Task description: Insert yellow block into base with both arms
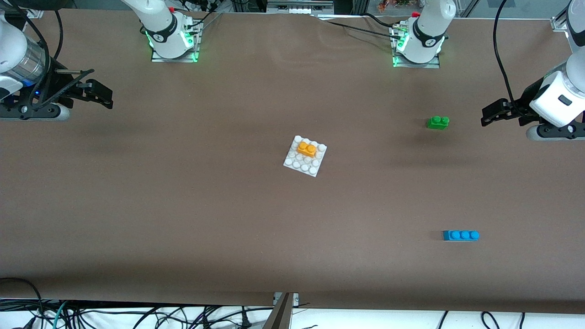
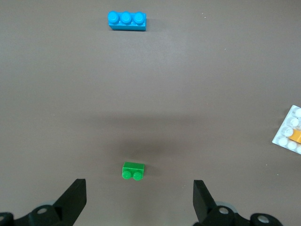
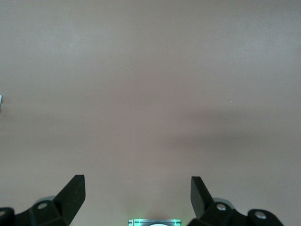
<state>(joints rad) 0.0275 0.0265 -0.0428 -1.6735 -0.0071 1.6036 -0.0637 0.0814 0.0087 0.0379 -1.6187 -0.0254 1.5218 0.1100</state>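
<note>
The yellow block [image 1: 306, 149] sits studs up on the white base [image 1: 299, 165] at the middle of the table, on the base's part farther from the front camera. Neither gripper touches it. My left gripper [image 1: 485, 116] hangs open and empty at the left arm's end of the table, beside the green brick. In the left wrist view its jaws [image 2: 139, 200] stand wide apart, with the base [image 2: 287, 136] and a sliver of the yellow block [image 2: 297, 136] at the frame's edge. My right gripper [image 1: 104, 96] hangs open and empty at the right arm's end; its wrist view [image 3: 137, 195] shows mostly bare table.
A green two-stud brick [image 1: 438, 122] [image 2: 133, 170] lies toward the left arm's end. A blue three-stud brick [image 1: 460, 235] [image 2: 127, 20] lies nearer to the front camera. Both arm bases [image 1: 172, 43] [image 1: 417, 45] glow green along the table's edge farthest from that camera.
</note>
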